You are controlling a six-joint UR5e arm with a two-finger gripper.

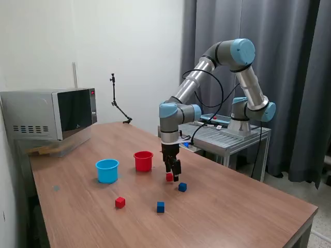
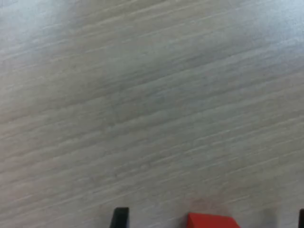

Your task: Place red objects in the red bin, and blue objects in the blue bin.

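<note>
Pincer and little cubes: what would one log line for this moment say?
pincer: down at red cube, grip unclear | other red cube, blue cubes: on table | red cup, blue cup: contents unseen

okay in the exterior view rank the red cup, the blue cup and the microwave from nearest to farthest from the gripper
1. red cup, just to the exterior view's left of the gripper.
2. blue cup, further left.
3. microwave, far left at the table's back edge.
</note>
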